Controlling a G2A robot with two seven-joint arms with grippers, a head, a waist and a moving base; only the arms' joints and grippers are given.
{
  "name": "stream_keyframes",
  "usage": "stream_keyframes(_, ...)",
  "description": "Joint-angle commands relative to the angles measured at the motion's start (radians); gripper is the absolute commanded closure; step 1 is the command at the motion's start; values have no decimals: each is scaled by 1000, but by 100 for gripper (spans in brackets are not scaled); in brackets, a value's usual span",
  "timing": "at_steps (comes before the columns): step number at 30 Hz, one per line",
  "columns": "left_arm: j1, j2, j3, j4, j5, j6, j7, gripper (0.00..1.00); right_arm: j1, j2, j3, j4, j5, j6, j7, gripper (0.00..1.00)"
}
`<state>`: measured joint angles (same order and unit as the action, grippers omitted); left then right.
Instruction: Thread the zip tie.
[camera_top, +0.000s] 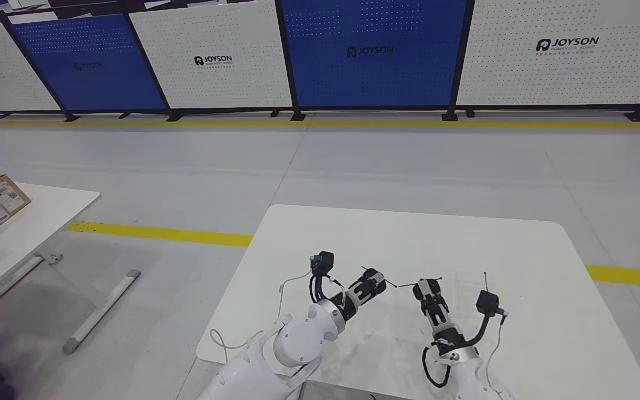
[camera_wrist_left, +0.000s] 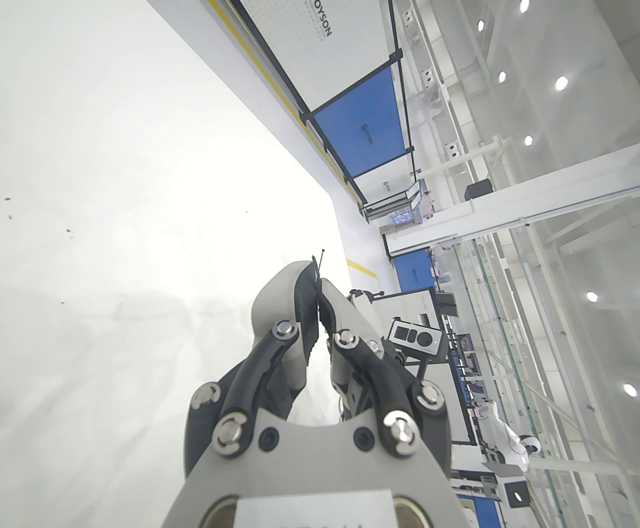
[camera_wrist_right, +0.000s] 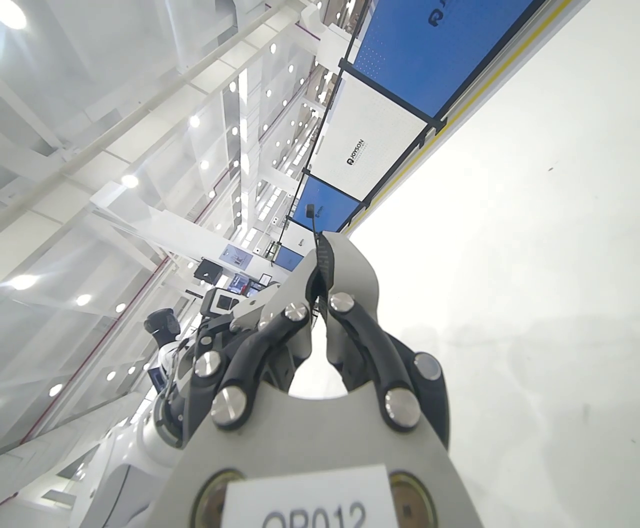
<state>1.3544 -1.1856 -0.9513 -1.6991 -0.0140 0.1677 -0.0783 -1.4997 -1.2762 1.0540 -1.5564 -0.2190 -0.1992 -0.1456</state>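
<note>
Grippers over table: left gripper (camera_wrist_left: 318, 280) and right gripper (camera_wrist_right: 319, 250) hang nose to nose above the white table (camera_top: 500, 250), each closed on its own black zip tie (camera_wrist_right: 314, 224).
Left gripper: pads pressed flat together, pinching the thin strap of one tie.
Right gripper: fingers clamped on the other tie's strap just below its head (camera_wrist_right: 310, 207).
Zip ties: held in the air by the two grippers, off the table surface.
Head: a small square block standing out beyond the right fingertips.
Tail tip (camera_wrist_left: 320, 257): a short sliver poking past the left pads.
Risk: the tail tip looks likely to miss the slot in the head. Both stubs are thin and flexible, so a slight misalignment or a slip in the pads could bend the strap aside.
Views: the top view shows the gap between the grippers crossed by a faint dark line. The line is too thin to tell whether tip and head already meet. Each wrist view shows the grip on its own tie.
</note>
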Motion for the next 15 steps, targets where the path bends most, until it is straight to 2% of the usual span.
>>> stream_keyframes(1, 0, 0, 0, 0, 0, 0, 0, 100, 3, -2, 0, 5, 1, 0, 7, 100)
stream_keyframes(15, 0, 0, 0, 0, 0, 0, 0, 100, 18, -16, -5, 31, -1, -3, 35, 100)
